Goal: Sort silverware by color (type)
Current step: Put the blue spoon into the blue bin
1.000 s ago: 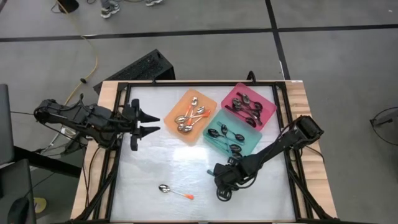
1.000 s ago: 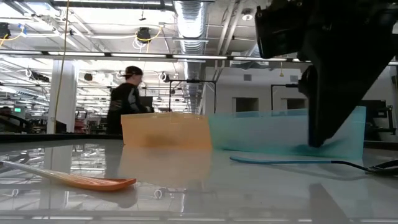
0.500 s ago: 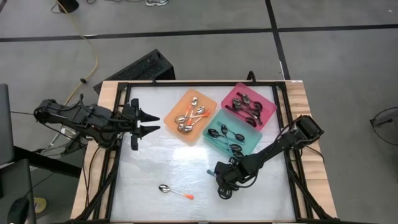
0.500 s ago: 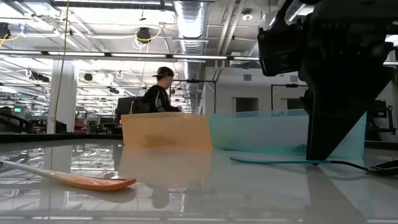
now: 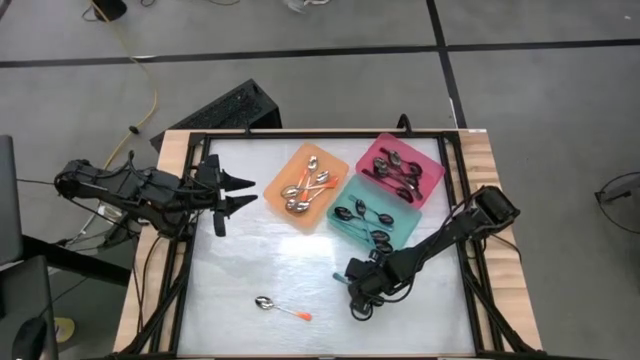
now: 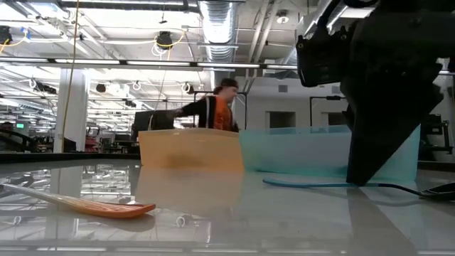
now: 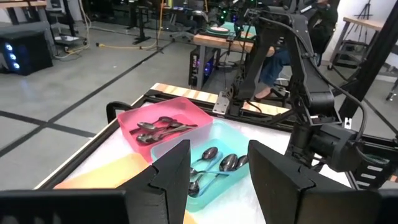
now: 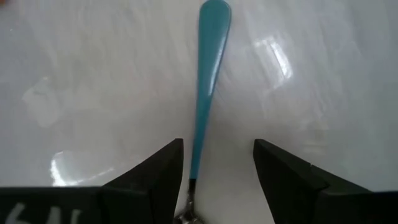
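A teal-handled spoon (image 8: 208,74) lies flat on the white table, below the teal tray (image 5: 396,236). My right gripper (image 8: 217,144) points steeply down over it, open. One finger stands on each side of the handle's thin end, clear of it. The low view shows the handle (image 6: 306,183) and one finger (image 6: 370,167) down at the table. An orange-handled spoon (image 5: 282,307) lies near the front edge. The orange tray (image 5: 335,211), teal tray and pink tray (image 5: 434,180) hold more silverware. My left gripper (image 5: 243,191) hovers open at the table's left side.
The three trays sit side by side at the far middle and right of the table. The black frame (image 5: 190,250) runs round the table top. A person (image 6: 220,114) moves in the room behind. Bare table lies at the left and near the front.
My right gripper has sunk toward the teal-handled spoon, so its fingers now reach down to the table on either side of the handle. My left gripper has turned a little at the wrist. The spoons have not moved. The person behind has walked to the right.
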Motion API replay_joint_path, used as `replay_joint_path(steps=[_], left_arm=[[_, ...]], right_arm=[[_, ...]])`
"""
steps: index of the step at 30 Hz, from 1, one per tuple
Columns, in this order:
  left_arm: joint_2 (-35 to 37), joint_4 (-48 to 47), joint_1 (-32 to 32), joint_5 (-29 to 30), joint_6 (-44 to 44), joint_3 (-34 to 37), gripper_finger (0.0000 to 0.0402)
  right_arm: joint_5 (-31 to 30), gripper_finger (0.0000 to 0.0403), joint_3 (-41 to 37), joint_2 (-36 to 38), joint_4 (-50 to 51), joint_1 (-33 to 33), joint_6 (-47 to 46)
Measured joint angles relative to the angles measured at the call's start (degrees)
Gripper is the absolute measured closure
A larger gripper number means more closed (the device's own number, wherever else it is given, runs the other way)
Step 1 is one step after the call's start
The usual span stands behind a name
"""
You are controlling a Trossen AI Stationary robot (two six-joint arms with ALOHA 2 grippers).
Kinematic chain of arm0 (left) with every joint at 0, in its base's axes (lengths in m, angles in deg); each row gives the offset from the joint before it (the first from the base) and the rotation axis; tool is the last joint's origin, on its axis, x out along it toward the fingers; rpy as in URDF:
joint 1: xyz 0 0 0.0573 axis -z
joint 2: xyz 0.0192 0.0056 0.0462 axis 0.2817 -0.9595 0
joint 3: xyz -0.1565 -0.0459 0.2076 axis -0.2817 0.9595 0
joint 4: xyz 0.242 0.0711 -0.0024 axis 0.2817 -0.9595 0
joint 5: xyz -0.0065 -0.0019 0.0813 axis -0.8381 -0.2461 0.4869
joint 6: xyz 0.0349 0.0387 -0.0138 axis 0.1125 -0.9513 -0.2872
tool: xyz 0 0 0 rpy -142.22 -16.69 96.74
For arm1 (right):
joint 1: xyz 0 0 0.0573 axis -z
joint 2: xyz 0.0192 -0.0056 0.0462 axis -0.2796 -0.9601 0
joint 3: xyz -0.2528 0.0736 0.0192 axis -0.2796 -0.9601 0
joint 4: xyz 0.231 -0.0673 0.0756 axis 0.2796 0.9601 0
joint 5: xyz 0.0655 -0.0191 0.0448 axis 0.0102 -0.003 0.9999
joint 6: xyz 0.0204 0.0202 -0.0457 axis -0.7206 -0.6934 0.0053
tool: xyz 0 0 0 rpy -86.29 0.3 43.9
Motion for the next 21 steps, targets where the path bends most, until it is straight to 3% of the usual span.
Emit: replay_joint_path(steps=[11,21], left_arm=[[0.0,-1.5,0.0,0.3,-0.4,0.0,0.0258],[0.0,-2.1,0.0,1.2,-0.5,0.0,0.0258]], right_arm=[[-0.2,0.0182,1.5,-1.9,3.1,-0.4,-4.4],[-0.1,0.0255,1.5,-3.1,4.0,-0.2,-5.0]])
